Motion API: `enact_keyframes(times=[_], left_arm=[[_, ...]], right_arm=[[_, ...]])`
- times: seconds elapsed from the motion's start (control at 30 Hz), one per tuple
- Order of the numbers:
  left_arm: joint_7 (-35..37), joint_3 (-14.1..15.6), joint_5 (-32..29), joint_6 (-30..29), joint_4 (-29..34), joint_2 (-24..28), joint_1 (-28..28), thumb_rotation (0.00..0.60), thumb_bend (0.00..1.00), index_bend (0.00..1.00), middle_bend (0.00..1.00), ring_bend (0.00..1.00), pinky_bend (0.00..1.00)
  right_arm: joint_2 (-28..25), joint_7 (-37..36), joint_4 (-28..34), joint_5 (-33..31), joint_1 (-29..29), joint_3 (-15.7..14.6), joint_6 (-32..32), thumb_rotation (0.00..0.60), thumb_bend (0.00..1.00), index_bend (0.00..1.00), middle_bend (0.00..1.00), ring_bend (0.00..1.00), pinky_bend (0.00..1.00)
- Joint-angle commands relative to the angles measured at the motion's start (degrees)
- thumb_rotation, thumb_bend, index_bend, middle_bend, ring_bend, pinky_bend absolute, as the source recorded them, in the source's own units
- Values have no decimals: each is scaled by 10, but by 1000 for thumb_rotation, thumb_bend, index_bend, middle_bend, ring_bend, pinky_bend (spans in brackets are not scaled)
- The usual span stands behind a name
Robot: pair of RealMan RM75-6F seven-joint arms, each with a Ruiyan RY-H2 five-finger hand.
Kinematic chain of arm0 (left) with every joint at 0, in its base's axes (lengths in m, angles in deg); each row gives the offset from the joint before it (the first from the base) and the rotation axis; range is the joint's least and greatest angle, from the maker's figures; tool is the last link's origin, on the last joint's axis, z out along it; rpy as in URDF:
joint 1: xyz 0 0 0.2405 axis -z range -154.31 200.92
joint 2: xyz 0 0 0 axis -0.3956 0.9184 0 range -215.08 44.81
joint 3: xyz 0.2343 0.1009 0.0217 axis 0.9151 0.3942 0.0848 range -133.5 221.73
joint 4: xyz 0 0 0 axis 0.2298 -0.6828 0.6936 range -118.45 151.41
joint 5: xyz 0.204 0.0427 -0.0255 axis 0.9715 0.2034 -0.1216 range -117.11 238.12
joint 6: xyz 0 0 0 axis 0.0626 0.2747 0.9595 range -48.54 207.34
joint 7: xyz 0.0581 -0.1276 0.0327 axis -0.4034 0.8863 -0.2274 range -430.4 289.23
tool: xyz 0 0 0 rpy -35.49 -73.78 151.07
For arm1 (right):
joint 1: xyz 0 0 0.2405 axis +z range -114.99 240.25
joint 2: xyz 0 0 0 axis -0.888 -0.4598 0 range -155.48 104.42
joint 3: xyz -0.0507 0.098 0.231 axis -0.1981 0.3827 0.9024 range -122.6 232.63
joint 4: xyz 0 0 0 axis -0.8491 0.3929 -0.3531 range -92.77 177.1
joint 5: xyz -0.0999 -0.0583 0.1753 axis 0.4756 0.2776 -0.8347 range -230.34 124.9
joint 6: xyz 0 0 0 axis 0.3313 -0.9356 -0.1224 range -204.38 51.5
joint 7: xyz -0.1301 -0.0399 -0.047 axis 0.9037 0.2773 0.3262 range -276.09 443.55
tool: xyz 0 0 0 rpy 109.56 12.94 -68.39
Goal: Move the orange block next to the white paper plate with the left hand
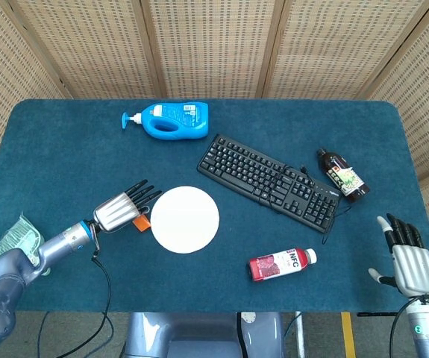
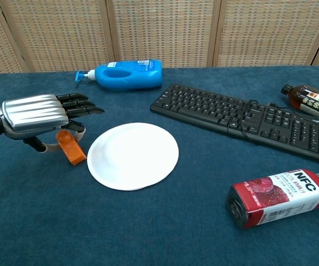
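Observation:
The small orange block stands tilted just off the left rim of the white paper plate, its lower end at the blue cloth. My left hand hovers over it from the left. The thumb and a finger pinch the block while the other fingers stretch out toward the plate. My right hand appears only in the head view, by the table's near right corner, with its fingers spread and nothing in it.
A blue pump bottle lies at the back. A black keyboard lies right of the plate, a dark bottle beyond it and a red NFC bottle in front. A green packet sits at the left edge.

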Motion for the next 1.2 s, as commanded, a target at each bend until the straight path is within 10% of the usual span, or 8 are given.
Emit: enact_keyframes(times=[0.03, 0.33, 0.77, 1.2], left_arm=[[0, 0, -3, 4, -3, -1, -2, 600, 382, 447, 0, 0, 0], [-17, -10, -18, 9, -13, -11, -6, 600, 344, 12, 0, 0, 0], [10, -80, -90, -42, 26, 1, -23, 600, 343, 0, 0, 0, 0], [-145, -140, -157, -165, 398, 158, -111, 600, 328, 0, 0, 0, 0]], right_arm=[[0, 1, 0, 0, 0, -1, 0, 600, 0, 51, 0, 0, 42], [1, 2, 1, 1, -1, 0, 2, 600, 0, 50, 0, 0, 41], [-4, -6, 4, 6, -2, -1, 4, 600, 0, 50, 0, 0, 41], [-11, -15, 12, 23, -5, -6, 11, 600, 0, 51, 0, 0, 42]])
